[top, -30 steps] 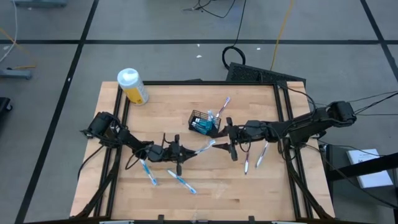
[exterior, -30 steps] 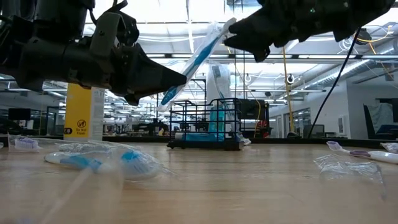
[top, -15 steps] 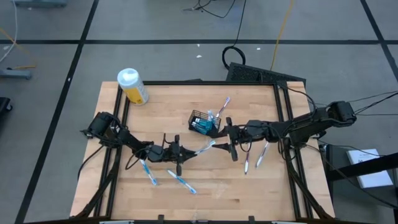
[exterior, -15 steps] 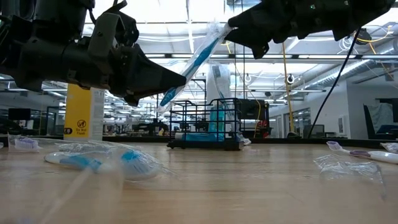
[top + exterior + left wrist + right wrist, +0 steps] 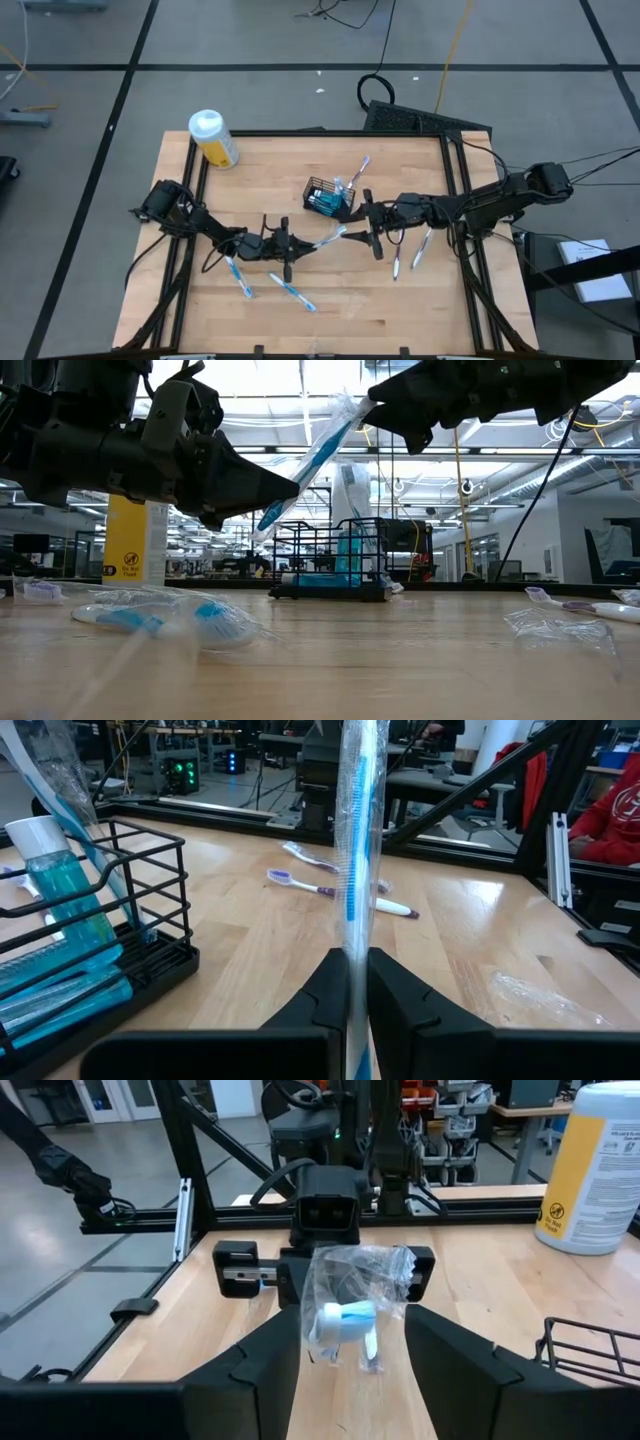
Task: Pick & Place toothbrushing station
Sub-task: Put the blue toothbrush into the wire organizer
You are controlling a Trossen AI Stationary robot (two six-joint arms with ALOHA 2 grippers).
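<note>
Table [image 5: 400, 310] holds a black wire basket [image 5: 327, 197] near its middle, already containing teal tubes. Left gripper [image 5: 300, 248] is clamped on a wrapped toothbrush [image 5: 328, 238], offering it to the right gripper [image 5: 358, 233], whose fingers stand apart. Several toothbrushes [image 5: 292, 292] remain loose.

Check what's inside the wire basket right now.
The black wire basket holds teal tubes, a blue-liquid bottle and one upright wrapped toothbrush. Its floor is partly covered.
</note>
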